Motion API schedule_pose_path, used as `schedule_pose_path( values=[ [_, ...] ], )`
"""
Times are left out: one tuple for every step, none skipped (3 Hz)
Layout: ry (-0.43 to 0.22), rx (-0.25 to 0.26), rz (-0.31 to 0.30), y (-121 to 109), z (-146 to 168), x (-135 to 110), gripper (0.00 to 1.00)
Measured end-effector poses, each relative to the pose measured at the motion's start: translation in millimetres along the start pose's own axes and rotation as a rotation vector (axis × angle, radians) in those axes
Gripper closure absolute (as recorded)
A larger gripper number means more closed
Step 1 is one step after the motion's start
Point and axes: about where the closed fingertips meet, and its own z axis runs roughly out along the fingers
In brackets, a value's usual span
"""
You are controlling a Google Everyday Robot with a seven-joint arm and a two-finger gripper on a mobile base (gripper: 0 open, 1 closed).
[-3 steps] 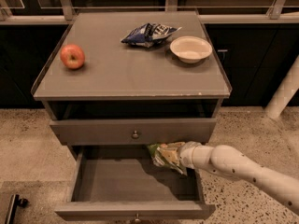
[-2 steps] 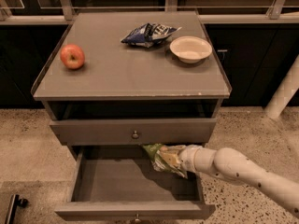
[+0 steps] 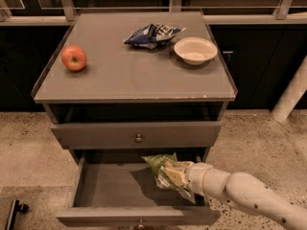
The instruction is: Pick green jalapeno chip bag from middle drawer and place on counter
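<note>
The crumpled green foil jalapeno chip bag hangs over the right half of the open shallow grey middle drawer, just under the closed grey knobbed drawer front. Lifted straight up, I reckon it would catch on that front or on the front edge of the flat grey counter — and slick foil could slide free. Up top, a dark blue chip bag and a pale round bowl crowd the back right corner. The pale two-finger gripper is pinched on the bag's lower right part, seemingly holding it clear of the drawer floor.
</note>
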Motion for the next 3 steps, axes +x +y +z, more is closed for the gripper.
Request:
schedule_pose_path(
  values=[
    [-0.007, 0.077, -0.02, 19, -33, -15, 1.0],
    [-0.043, 0.212, -0.125, 29, -88, -67, 1.0],
    [-0.043, 0.21, -0.124, 29, -87, -67, 1.0]
  ],
)
